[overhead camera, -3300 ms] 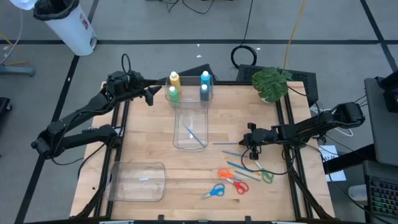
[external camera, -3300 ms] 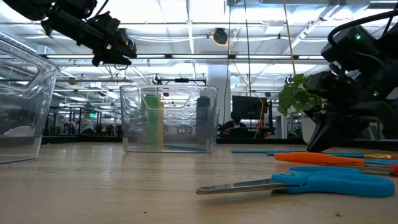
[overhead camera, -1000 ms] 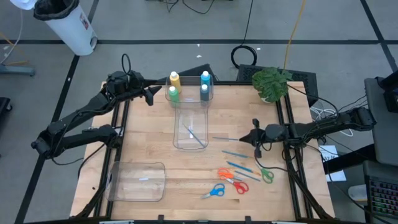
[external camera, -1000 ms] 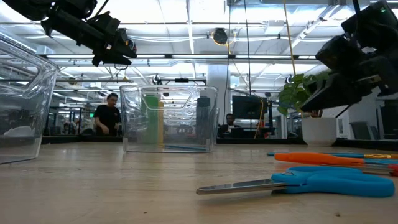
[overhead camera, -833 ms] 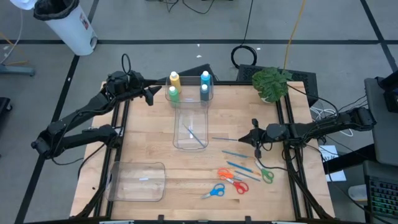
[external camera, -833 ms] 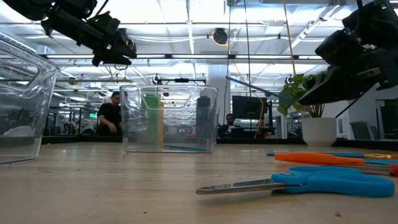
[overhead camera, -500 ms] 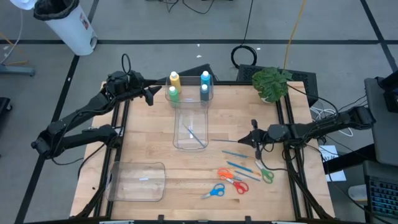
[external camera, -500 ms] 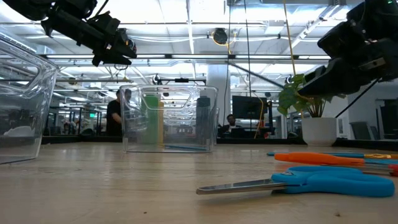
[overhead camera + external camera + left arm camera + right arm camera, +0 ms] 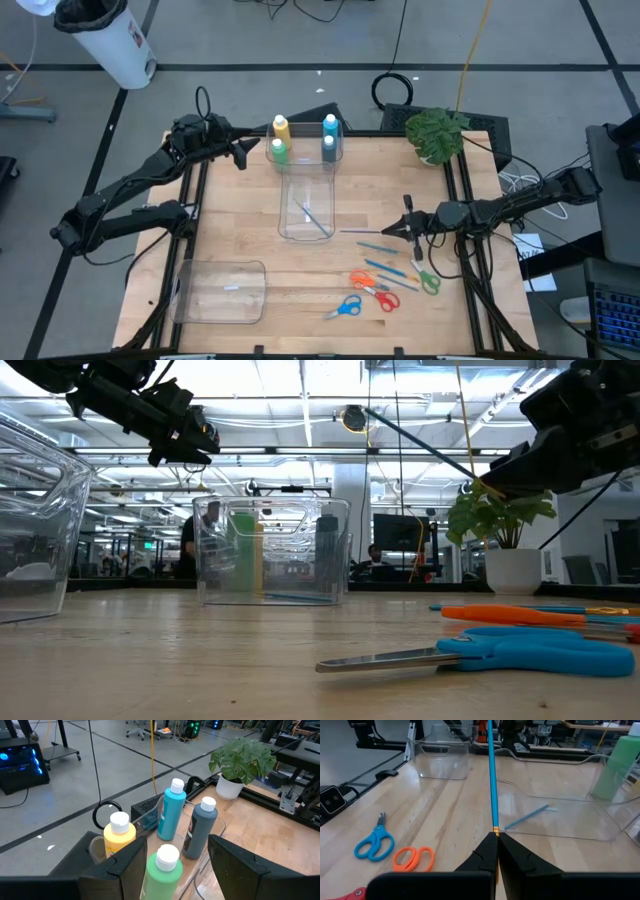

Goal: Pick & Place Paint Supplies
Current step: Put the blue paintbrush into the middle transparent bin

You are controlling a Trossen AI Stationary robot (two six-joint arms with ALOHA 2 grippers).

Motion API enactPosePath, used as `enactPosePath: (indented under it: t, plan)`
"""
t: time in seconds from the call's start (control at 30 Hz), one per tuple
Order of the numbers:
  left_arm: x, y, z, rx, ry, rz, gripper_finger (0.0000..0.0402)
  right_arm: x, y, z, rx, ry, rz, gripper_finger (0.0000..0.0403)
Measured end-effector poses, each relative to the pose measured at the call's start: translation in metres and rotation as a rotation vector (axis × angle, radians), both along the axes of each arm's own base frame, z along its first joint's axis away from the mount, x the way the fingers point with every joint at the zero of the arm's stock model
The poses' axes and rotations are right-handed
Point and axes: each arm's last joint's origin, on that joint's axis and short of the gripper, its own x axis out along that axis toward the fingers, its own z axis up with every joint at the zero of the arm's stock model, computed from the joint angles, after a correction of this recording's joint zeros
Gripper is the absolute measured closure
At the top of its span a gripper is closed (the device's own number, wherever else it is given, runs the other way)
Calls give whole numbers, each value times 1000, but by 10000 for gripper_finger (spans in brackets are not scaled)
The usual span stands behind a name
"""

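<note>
My right gripper point(image 9: 404, 229) is shut on a thin blue brush point(image 9: 368, 231) over the table's right half, just right of the clear bin point(image 9: 322, 232). One brush point(image 9: 308, 214) lies inside that bin. At the bin's far end stand the yellow point(image 9: 119, 836), green point(image 9: 162, 872), light blue point(image 9: 171, 810) and grey-blue point(image 9: 198, 827) bottles. My left gripper point(image 9: 241, 152) hangs open in the air left of the green bottle, touching nothing. More blue and orange brushes point(image 9: 385, 268) lie on the wood near my right gripper. My right gripper pinches the brush at one end, by its orange band point(image 9: 496, 830), between the tips of its two fingers. The fingers come nearly level from the table's right and lie along the brush. The brush is lifted clear and slants up to its free end point(image 9: 372, 414).
Blue point(image 9: 343, 307), orange point(image 9: 374, 291) and green point(image 9: 428, 282) scissors lie near the front right. A second clear bin point(image 9: 222, 292) sits at the front left. A potted plant point(image 9: 435, 132) stands at the far right corner.
My right gripper has risen well up and tipped its fingers upward, still shut on the brush. The brush's free end has swung up from about level to a steep upward slant over the table.
</note>
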Motion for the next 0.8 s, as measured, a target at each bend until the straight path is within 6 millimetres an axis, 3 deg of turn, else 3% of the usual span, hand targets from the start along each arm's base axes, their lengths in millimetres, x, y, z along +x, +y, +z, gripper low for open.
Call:
enactPosePath:
  t: [0.8]
  plan:
    - [0,0,0,0,0,0,188,0,4,5,53,-47,120,403]
